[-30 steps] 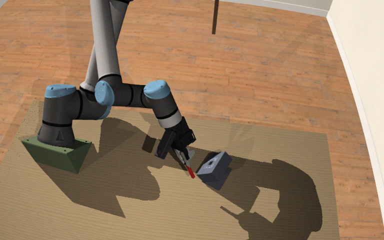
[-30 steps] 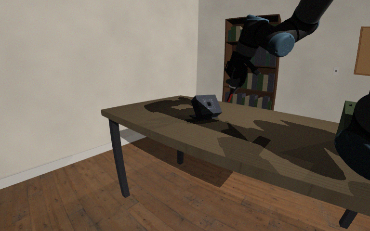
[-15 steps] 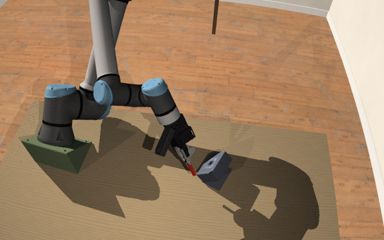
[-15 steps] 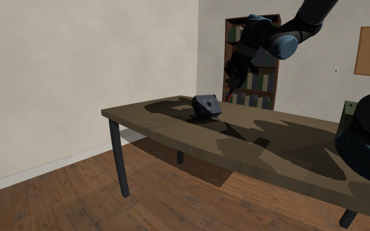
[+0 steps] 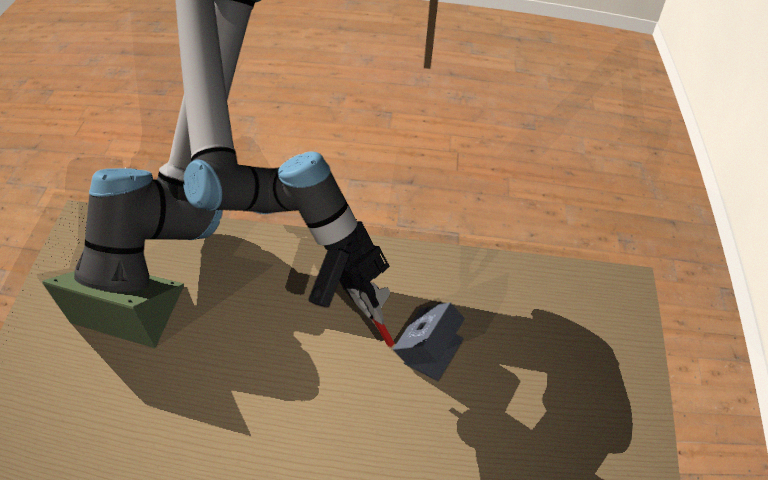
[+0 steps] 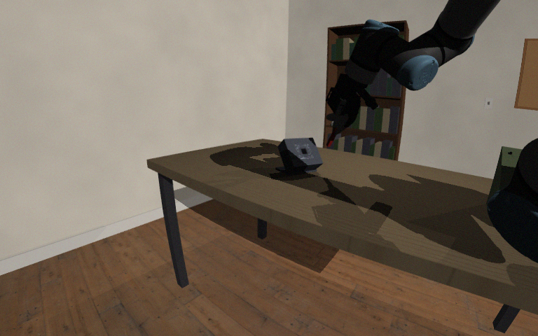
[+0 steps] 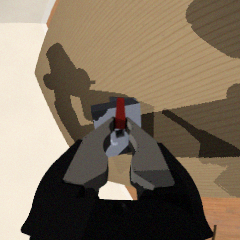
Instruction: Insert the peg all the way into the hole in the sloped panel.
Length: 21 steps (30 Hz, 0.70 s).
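My gripper (image 5: 374, 311) is shut on a thin red peg (image 5: 384, 331), which sticks out from the fingertips, tilted down and to the right. The dark block with the sloped grey panel (image 5: 423, 330) stands on the table just right of the peg. Its square hole (image 5: 420, 325) sits in the middle of the panel. The peg tip is close to the panel's lower left edge, apart from the hole. In the wrist view the peg (image 7: 120, 112) points at the block (image 7: 116, 112) straight ahead of the fingers. In the exterior view the gripper (image 6: 336, 122) hangs above and right of the block (image 6: 300, 152).
The arm's base (image 5: 116, 266) stands on a green mount at the table's left. The table's edges (image 6: 158, 164) lie beyond the block. A bookshelf (image 6: 366, 87) stands by the far wall.
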### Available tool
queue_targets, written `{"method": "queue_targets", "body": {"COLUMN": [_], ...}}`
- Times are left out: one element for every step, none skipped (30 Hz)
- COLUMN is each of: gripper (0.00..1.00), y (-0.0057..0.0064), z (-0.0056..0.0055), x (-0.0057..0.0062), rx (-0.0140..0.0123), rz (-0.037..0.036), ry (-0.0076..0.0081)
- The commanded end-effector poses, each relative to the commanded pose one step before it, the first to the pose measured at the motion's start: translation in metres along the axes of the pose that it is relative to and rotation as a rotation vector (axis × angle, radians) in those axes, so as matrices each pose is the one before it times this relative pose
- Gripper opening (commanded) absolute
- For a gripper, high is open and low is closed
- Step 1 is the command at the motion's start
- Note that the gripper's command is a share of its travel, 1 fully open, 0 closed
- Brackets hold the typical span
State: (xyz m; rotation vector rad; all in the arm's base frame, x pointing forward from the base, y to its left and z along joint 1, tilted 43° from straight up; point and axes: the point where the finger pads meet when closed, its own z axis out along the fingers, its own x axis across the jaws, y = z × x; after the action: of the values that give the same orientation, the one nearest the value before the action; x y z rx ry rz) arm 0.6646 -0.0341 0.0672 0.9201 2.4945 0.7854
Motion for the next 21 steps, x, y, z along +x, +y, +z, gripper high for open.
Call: {"method": "queue_targets", "body": {"gripper": [0.0,0.0,0.0,0.0,0.0,0.0,0.0,0.0,0.0,0.0,0.0,0.0,0.0,0.0,0.0,0.0,0.0,0.0,0.0,0.0,0.0], "y": [0.00358,0.00075,0.00075,0.00076,0.00076,0.00076,0.00076,0.00077,0.00077,0.00077,0.00077,0.00078,0.00078,0.0,0.0,0.00078,0.00078,0.00079,0.00079,0.00079,0.00079], "z": [-0.0026,-0.00049,-0.0005,-0.0005,-0.0005,-0.00051,-0.00051,-0.00051,-0.00052,-0.00052,-0.00052,-0.00053,-0.00053,0.0,0.0,-0.00053,-0.00054,-0.00054,-0.00055,-0.00055,-0.00055], "x": [0.00062,0.00031,0.00031,0.00031,0.00031,0.00031,0.00031,0.00031,0.00031,0.00031,0.00032,0.00032,0.00032,0.0,0.0,0.00032,0.00032,0.00032,0.00032,0.00032,0.00032], "rx": [-0.00539,-0.00113,-0.00114,-0.00114,-0.00115,-0.00115,-0.00116,-0.00116,-0.00117,-0.00118,-0.00118,-0.00119,-0.00119,0.0,0.0,-0.0012,-0.0012,-0.00121,-0.00121,-0.00122,-0.00122], "rz": [-0.00784,-0.00162,-0.00162,-0.00162,-0.00163,-0.00163,-0.00163,-0.00163,-0.00163,-0.00163,-0.00163,-0.00163,-0.00163,0.0,0.0,-0.00163,-0.00163,-0.00164,-0.00164,-0.00164,-0.00164], "ry": [-0.01619,-0.00307,-0.00307,-0.00307,-0.00306,-0.00306,-0.00306,-0.00306,-0.00305,-0.00305,-0.00305,-0.00305,-0.00304,0.0,0.0,-0.00304,-0.00304,-0.00303,-0.00303,-0.00303,-0.00303]}}
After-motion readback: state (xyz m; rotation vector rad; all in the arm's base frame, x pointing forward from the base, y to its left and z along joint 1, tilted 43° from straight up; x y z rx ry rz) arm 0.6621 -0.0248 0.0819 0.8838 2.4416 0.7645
